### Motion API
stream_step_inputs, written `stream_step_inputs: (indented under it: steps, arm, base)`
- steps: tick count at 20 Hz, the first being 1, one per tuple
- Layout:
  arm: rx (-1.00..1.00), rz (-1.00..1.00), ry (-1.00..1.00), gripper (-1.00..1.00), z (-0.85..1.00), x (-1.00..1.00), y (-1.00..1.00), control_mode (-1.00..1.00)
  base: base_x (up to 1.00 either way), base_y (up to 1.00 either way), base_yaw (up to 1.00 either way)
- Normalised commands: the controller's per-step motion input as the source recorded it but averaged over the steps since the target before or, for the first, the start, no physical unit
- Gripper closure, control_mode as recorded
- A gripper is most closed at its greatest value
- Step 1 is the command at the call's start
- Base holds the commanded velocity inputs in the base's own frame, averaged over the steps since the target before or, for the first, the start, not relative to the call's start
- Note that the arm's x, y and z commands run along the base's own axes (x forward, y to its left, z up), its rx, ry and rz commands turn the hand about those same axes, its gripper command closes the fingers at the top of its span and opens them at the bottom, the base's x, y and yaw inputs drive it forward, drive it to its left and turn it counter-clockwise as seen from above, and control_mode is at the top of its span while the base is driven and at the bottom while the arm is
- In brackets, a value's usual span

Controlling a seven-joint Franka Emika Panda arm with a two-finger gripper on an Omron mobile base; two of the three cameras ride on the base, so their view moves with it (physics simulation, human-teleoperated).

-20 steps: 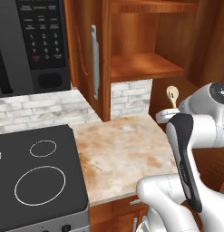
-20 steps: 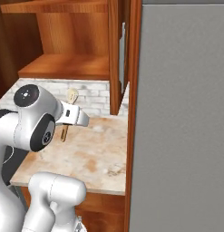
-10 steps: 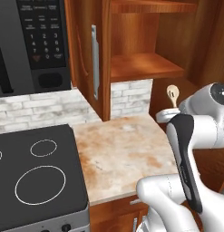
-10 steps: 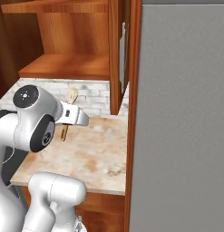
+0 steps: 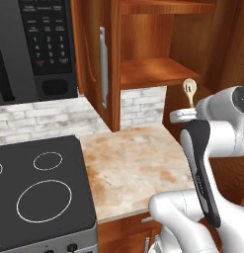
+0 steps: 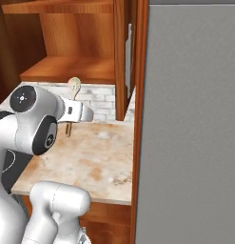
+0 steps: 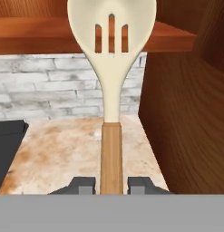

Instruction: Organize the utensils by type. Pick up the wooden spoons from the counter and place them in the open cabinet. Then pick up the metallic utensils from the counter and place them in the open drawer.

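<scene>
Grip status: I am clamping my two-finger gripper (image 7: 111,183) on the tan wooden handle of a slotted wooden spoon with a pale oval bowl (image 7: 111,59), one dark fingertip on each side of the handle.

Spoon axis: the long handle is running upright between my fingertips, with the slotted bowl above and the handle end sticking out below my gripper. In the left base view the spoon (image 5: 189,91) is standing roughly upright, bowl uppermost.

Target relation: I am holding the spoon above the beige marbled stone counter (image 5: 138,170), and the reddish-brown open wall cabinet (image 5: 158,71) is lying ahead of and above my gripper. The spoon bowl is sitting at about the level of the cabinet's lower shelf edge, in front of it and not yet inside. Judged from this, the coming move calls for carrying the bowl up over that shelf edge and inward.
</scene>
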Motion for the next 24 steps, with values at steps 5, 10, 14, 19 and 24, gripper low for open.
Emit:
stream_step_inputs:
  steps: [5, 10, 14, 19, 24]
  arm:
    - [-0.02, -0.02, 0.05, 1.0, 0.31, 0.3, 0.0, -1.0]
    - [0.0, -0.03, 0.1, 1.0, 0.0, 0.24, 0.0, -1.0]
    - [0.0, 0.0, 0.03, 1.0, 0.02, 0.43, 0.0, -1.0]
    - [0.0, 0.0, 0.08, 1.0, 0.02, 0.69, 0.0, -1.0]
    - [0.0, 0.02, 0.1, 1.0, 0.28, 0.5, 0.0, -1.0]
  base:
    - [0.0, 0.0, 0.0]
    - [0.0, 0.0, 0.0]
    - [0.0, 0.0, 0.0]
    - [0.0, 0.0, 0.0]
    - [0.0, 0.0, 0.0]
